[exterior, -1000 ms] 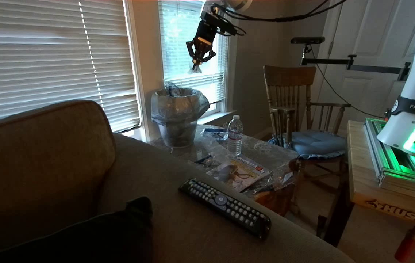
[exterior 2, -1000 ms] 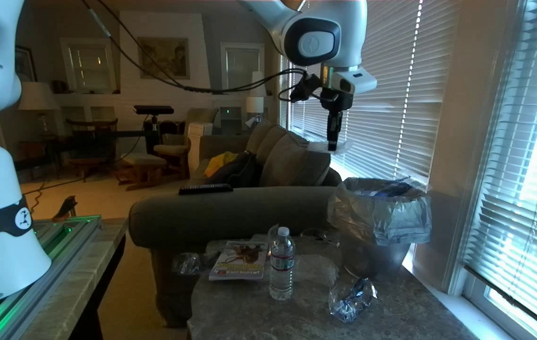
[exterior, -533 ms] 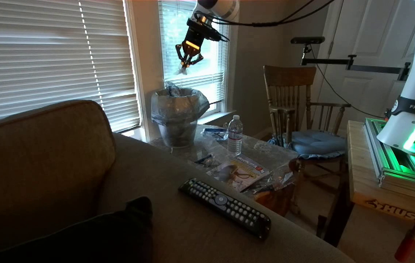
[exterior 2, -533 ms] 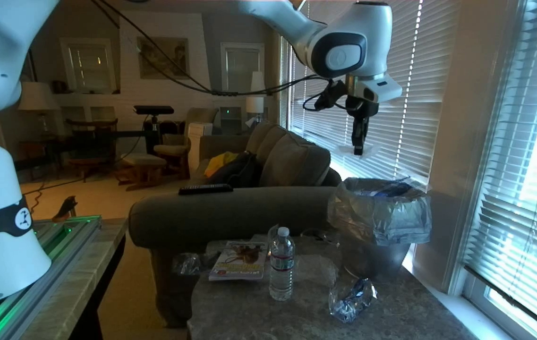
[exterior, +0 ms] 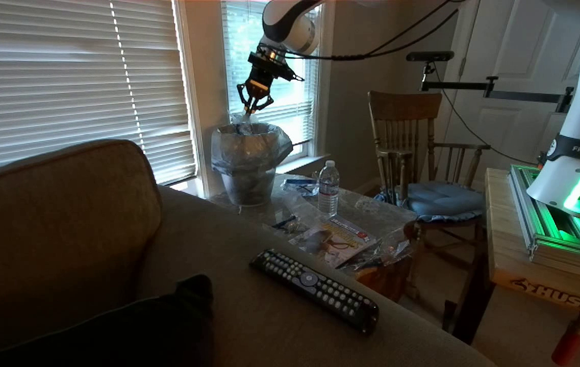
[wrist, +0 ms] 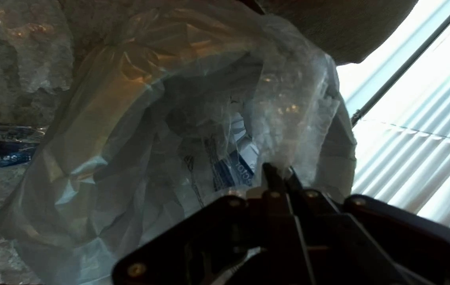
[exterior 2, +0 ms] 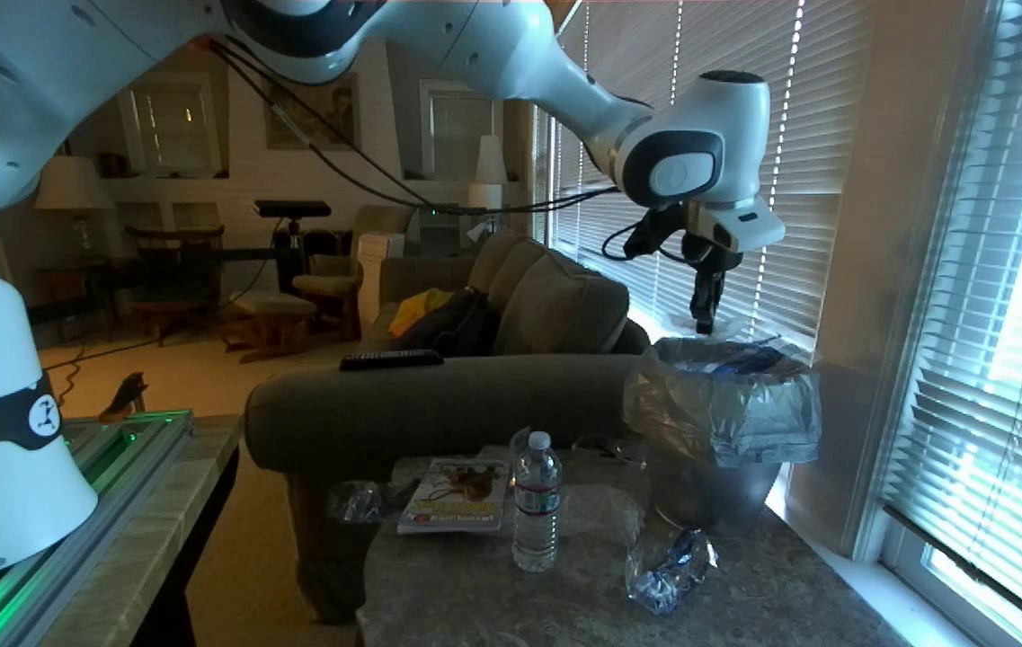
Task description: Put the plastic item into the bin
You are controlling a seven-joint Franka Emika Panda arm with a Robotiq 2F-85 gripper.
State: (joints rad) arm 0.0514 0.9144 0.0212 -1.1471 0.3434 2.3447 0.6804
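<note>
The round grey bin [exterior: 249,186] stands on the side table by the window. A crinkled translucent bag is bunched over its rim, and it shows also in an exterior view [exterior 2: 744,418] and the wrist view [wrist: 74,170]. My gripper [exterior: 249,109] [exterior 2: 705,325] [wrist: 278,170] is shut on a clear, crinkled plastic item [wrist: 288,114] and points down just above the bin's mouth. In the wrist view the plastic item hangs from the fingertips over the opening, toward the window side. It is faint in an exterior view [exterior: 240,119]. Blue-and-white packaging [wrist: 232,170] lies inside the bin.
The side table [exterior 2: 582,620] holds a water bottle [exterior 2: 537,503], a magazine [exterior 2: 457,496] and a crinkled wrapper [exterior 2: 672,571] near the bin. The sofa arm [exterior 2: 439,413] with a remote [exterior: 315,290] adjoins the table. Window blinds [exterior 2: 978,377] stand close behind the bin.
My gripper has moved toward the window and down, from well above the bin to just over its rim. The plastic item has stayed in its fingers. The bin has not moved.
</note>
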